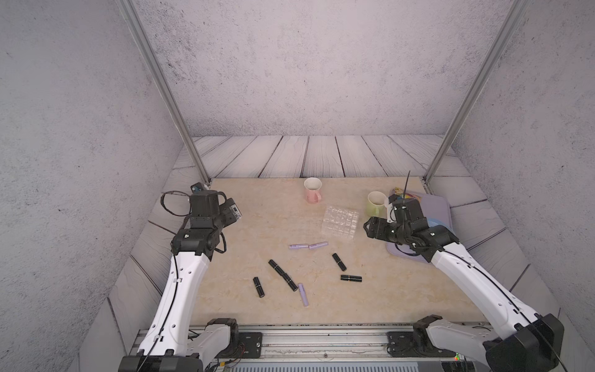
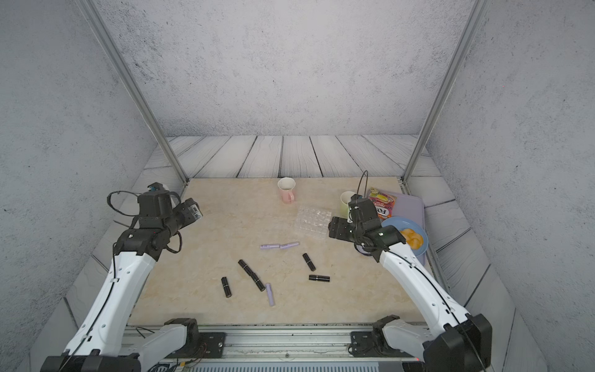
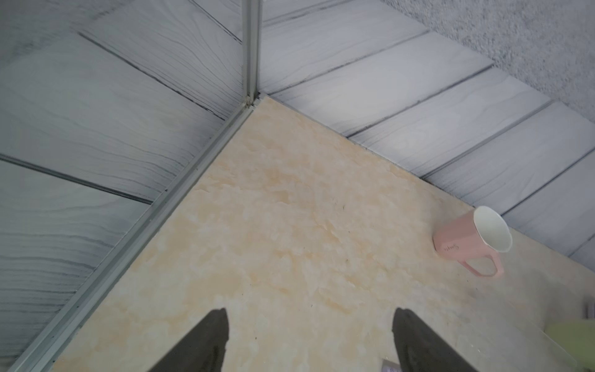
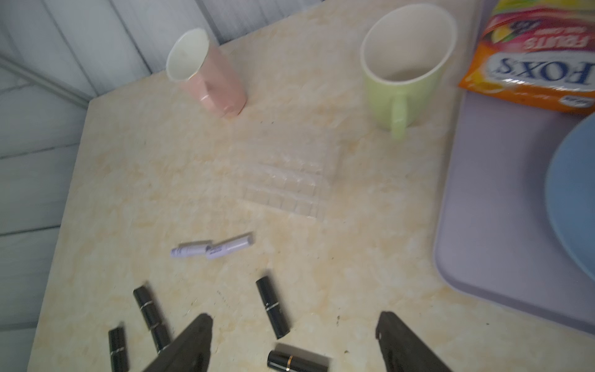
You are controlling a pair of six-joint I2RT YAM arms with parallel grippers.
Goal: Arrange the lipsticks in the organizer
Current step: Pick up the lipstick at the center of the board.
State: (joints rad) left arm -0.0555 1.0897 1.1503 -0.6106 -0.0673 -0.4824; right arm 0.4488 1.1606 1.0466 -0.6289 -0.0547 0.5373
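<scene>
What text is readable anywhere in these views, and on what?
"FOX'S": on the orange candy bag, upside down in the right wrist view.
"FRUITS": same bag, red band, also upside down.
Other print on that bag: blurred, unreadable.
Cursive script on the pink mug: too small to read with certainty.
Dark print on the lilac lipsticks: blurred, unreadable.
</scene>
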